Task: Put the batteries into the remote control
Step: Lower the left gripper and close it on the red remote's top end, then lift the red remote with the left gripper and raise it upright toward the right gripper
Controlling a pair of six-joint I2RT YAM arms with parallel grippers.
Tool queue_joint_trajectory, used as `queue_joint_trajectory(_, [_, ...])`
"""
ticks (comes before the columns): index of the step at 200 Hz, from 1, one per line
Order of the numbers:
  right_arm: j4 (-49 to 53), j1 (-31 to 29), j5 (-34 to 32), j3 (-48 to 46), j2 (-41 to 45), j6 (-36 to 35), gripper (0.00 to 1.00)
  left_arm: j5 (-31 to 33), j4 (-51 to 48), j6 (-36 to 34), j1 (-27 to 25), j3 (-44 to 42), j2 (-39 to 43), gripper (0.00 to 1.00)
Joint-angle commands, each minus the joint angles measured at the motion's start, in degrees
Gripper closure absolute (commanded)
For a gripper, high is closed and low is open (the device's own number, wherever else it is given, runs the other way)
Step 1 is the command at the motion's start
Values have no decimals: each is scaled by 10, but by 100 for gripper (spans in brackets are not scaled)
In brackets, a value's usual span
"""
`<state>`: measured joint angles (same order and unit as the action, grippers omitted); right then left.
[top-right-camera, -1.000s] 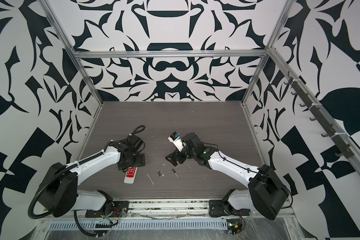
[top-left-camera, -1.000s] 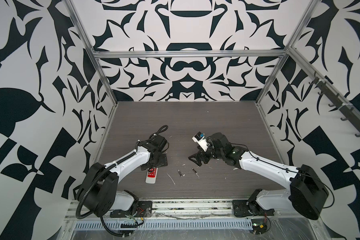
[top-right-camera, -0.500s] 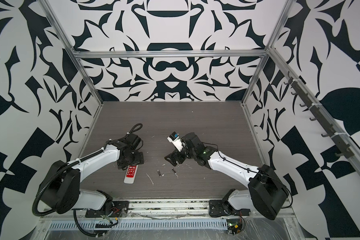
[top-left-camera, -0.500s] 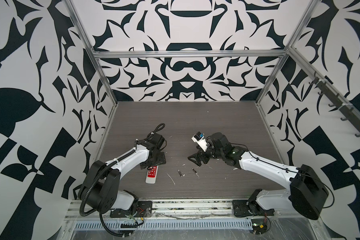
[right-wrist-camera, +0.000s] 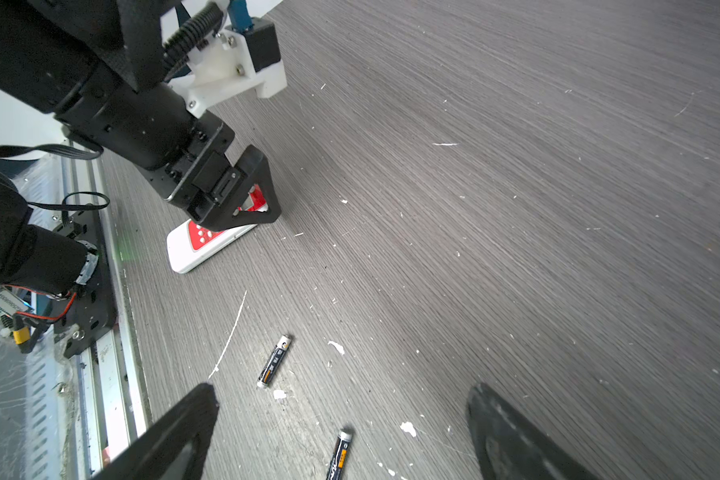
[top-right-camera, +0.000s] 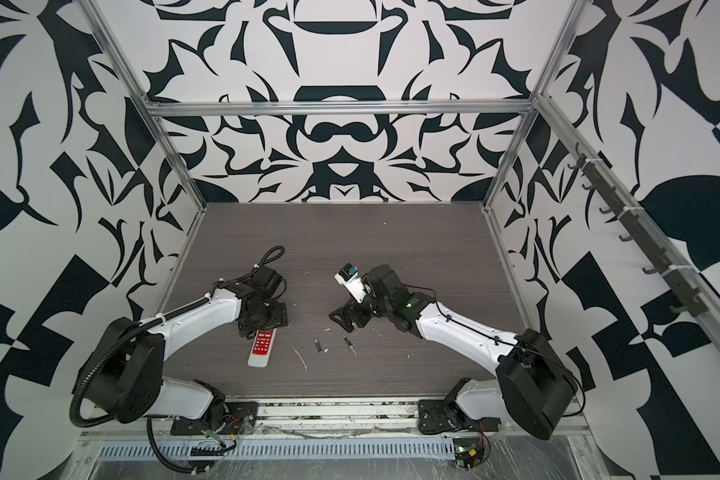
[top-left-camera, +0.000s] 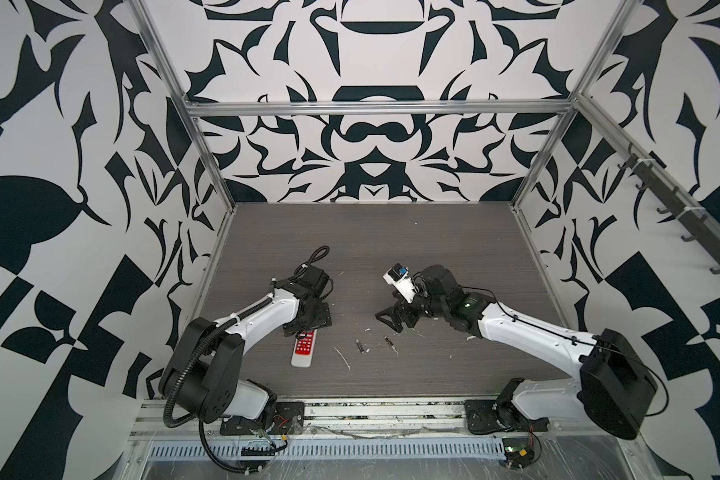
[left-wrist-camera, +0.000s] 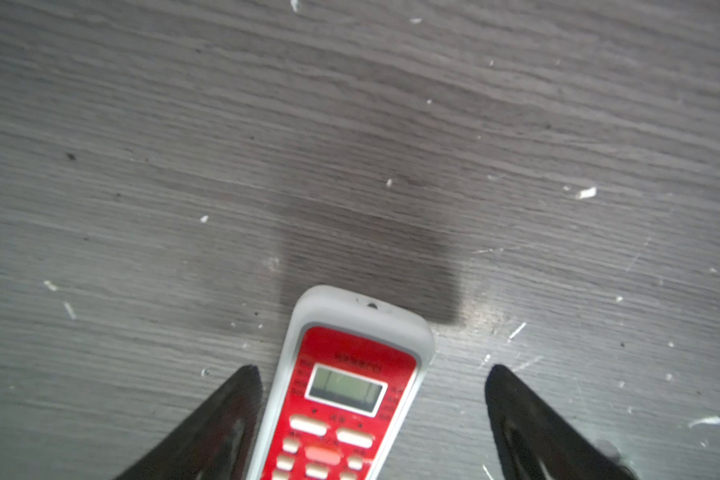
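The remote control (top-left-camera: 303,349) (top-right-camera: 261,348) lies face up, red face and white rim, near the table's front left. My left gripper (top-left-camera: 307,328) (left-wrist-camera: 371,370) is down at its screen end, open. The fingers straddle the remote (left-wrist-camera: 341,399), one finger (left-wrist-camera: 229,415) close against its side and the other well clear. Two batteries (top-left-camera: 360,345) (top-left-camera: 388,342) lie loose to the remote's right, also in a top view (top-right-camera: 318,345) (top-right-camera: 347,342). My right gripper (top-left-camera: 391,322) (right-wrist-camera: 344,390) hovers open just behind them, empty. One battery (right-wrist-camera: 339,455) lies between its fingers' line and one (right-wrist-camera: 274,360) is farther out.
White flecks and a long white sliver (top-left-camera: 342,358) litter the dark wood table. A metal rail (top-left-camera: 371,411) with both arm bases runs along the front edge. Patterned walls close in the left, right and back.
The left arm has shifted slightly over the remote's far end and its jaws have narrowed a little. The right arm and the batteries have not moved.
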<state>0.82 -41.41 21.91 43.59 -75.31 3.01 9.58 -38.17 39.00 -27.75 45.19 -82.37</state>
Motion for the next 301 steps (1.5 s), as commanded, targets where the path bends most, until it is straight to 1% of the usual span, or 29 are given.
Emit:
queue_joint_trajectory(1, [-23, -3, 8, 8, 9, 0, 3, -4, 0, 6, 3, -16, -13, 12])
queue_joint_trajectory(44, [-24, -3, 4, 6, 12, 2, 3, -4, 15, 12, 6, -26, -13, 12])
queue_joint_trajectory(82, [-26, -3, 7, 8, 7, 2, 3, -9, 21, 16, 5, -35, -16, 14])
queue_joint_trajectory(87, [-25, -3, 7, 8, 7, 2, 3, -9, 21, 16, 6, -35, -17, 18])
queue_joint_trajectory(121, [-27, -3, 7, 6, 10, 2, 3, -9, 26, 18, 6, -41, -19, 26])
queue_joint_trajectory(184, [-30, -3, 11, 4, 15, 5, 3, 0, 25, 23, 6, -44, -20, 34])
queue_joint_trajectory(233, [-32, -3, 12, 5, 13, 8, 3, 4, 27, 26, 6, -41, -19, 44])
queue_joint_trajectory(262, [-32, -3, 14, 5, 15, 12, 3, 14, 20, 25, 5, -39, -8, 52])
queue_joint_trajectory(280, [-33, -3, 26, 8, 16, 16, 2, 18, 19, 24, 5, -37, 3, 58])
queue_joint_trajectory(301, [-31, -3, 36, 16, 30, 19, 1, 19, 25, 20, 5, -35, 22, 62])
